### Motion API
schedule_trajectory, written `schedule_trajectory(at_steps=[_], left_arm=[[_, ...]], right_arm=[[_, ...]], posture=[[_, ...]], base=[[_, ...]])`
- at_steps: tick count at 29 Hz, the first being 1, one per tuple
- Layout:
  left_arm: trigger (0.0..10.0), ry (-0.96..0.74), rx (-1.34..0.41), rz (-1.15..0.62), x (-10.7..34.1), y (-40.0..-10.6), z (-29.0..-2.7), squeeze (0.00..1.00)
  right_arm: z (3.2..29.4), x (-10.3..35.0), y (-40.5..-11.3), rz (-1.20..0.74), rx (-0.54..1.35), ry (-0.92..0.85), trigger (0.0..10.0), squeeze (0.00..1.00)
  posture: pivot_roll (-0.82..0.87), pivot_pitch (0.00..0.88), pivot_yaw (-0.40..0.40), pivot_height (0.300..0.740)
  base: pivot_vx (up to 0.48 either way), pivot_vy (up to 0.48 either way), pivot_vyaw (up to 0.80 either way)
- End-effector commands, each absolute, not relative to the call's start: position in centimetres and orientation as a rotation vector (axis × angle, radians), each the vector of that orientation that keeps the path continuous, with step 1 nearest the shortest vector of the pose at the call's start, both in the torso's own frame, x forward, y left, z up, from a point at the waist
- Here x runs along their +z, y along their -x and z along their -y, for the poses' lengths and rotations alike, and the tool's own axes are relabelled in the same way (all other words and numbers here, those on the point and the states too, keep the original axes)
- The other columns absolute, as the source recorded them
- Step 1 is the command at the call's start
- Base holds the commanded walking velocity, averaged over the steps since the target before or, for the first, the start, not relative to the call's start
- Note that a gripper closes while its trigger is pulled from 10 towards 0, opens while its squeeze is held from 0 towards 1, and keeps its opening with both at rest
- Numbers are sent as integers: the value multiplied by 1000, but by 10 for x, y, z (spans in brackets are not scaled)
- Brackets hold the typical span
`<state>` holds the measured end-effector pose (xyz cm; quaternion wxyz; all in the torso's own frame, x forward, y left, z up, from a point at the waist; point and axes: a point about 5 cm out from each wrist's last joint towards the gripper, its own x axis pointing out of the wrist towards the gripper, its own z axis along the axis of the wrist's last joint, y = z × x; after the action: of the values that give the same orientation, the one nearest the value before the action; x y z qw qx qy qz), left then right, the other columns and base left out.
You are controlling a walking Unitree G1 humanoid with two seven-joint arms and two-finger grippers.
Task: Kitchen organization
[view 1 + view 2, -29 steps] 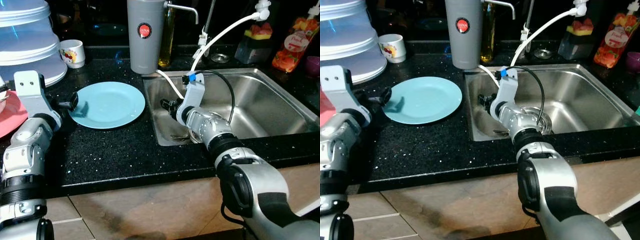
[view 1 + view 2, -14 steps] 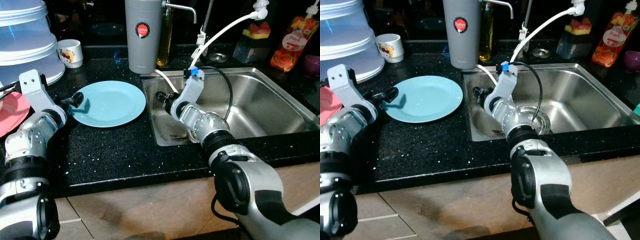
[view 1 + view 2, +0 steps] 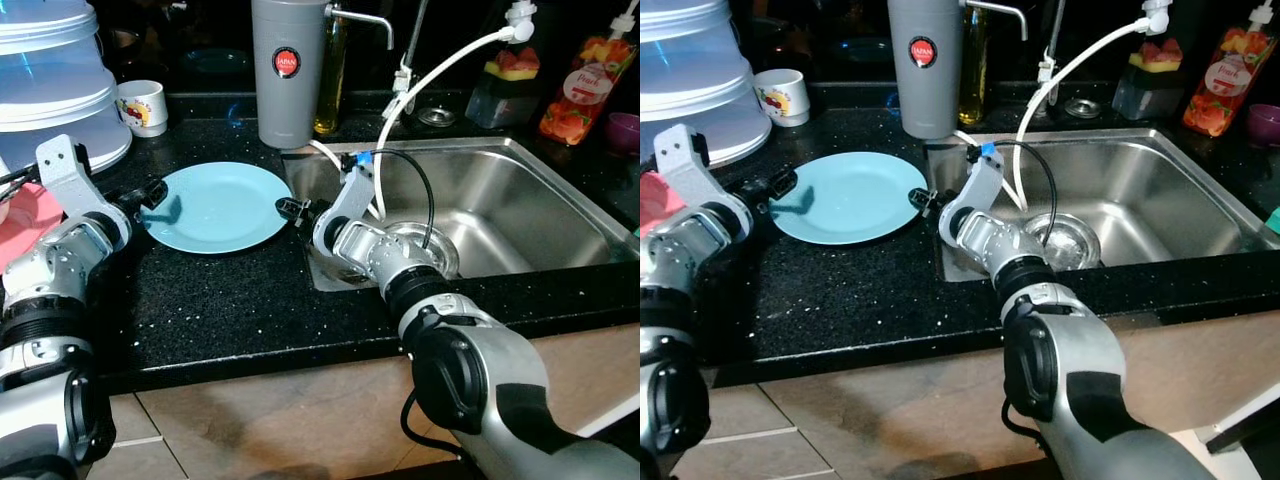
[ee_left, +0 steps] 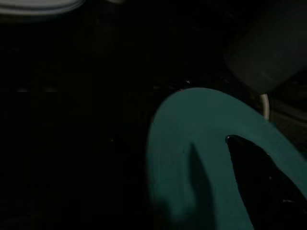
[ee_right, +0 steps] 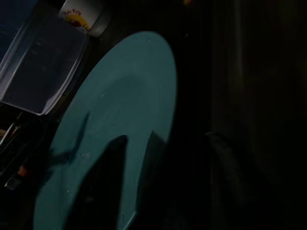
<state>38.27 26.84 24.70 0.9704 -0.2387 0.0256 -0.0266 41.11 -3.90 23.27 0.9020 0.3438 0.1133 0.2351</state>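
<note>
A light blue plate (image 3: 215, 205) lies flat on the black speckled counter (image 3: 230, 300), left of the steel sink (image 3: 520, 200). My left gripper (image 3: 152, 192) is at the plate's left rim and open. In the left wrist view one black finger (image 4: 261, 177) hangs over the plate (image 4: 192, 143). My right arm reaches across the sink's left corner, and its gripper (image 3: 288, 208) is open at the plate's right rim. In the right wrist view a finger (image 5: 108, 187) lies above the plate (image 5: 124, 96) near its edge.
A tall grey canister (image 3: 290, 70) stands behind the plate, a white mug (image 3: 145, 105) and stacked clear containers (image 3: 55, 80) at the back left. A pink thing (image 3: 25, 215) lies at the far left. A white hose (image 3: 430, 75) arcs over the sink; bottles (image 3: 585, 85) stand back right.
My right gripper has left the sink and swung left to the plate's right rim. My left gripper has come slightly closer to the plate's left rim. The plate has not moved.
</note>
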Motion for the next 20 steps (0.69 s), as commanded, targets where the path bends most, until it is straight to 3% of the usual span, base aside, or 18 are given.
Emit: schedule_trajectory(at_steps=[1,3,4,5,6,7,8,9,10,11,13,14,20], left_arm=[[10000,510,-80,-116,234,-385,-260,0],[10000,514,-90,-118,234,-385,-259,0],[10000,525,-101,-117,235,-385,-257,0],[10000,531,-110,-116,235,-386,-256,0],[10000,538,-121,-116,235,-386,-255,0],[10000,542,-128,-116,236,-386,-254,0],[6588,548,-141,-117,236,-386,-251,0],[5294,546,-155,-117,236,-386,-248,0],[5294,546,-155,-117,236,-386,-248,0],[2902,550,-177,-119,236,-387,-243,0],[2902,552,-181,-120,236,-387,-242,0],[0,553,-192,-118,236,-387,-240,0],[0,555,-244,-103,239,-387,-229,0]], right_arm=[[30,222,-406,-298,514,-759,10000,1000],[28,222,-406,-305,521,-785,10000,1000],[27,224,-405,-307,532,-818,10000,608],[26,225,-405,-309,541,-841,10000,608],[26,227,-405,-309,552,-861,10000,51],[25,228,-405,-309,559,-871,10000,51],[24,230,-405,-307,570,-881,10000,0],[24,232,-405,-303,580,-885,10000,0],[24,232,-405,-303,580,-885,10000,0],[23,234,-405,-297,593,-883,10000,0],[23,234,-405,-296,594,-881,10000,0],[23,235,-405,-291,596,-877,10000,0],[26,237,-406,-275,595,-869,10000,0]], posture=[[64,122,-37,740],[66,119,-36,740],[66,117,-36,740],[66,117,-36,740],[66,115,-35,740],[66,115,-35,740],[64,112,-33,740],[64,112,-33,740],[64,112,-33,740],[63,108,-34,740],[63,108,-34,740],[62,107,-35,740],[63,103,-37,740]], base=[[0,0,0],[0,0,0],[0,0,0],[0,0,0],[0,0,0],[0,0,0],[0,0,0],[0,0,0],[0,0,0],[0,0,0],[0,0,0],[0,0,0],[0,0,0]])
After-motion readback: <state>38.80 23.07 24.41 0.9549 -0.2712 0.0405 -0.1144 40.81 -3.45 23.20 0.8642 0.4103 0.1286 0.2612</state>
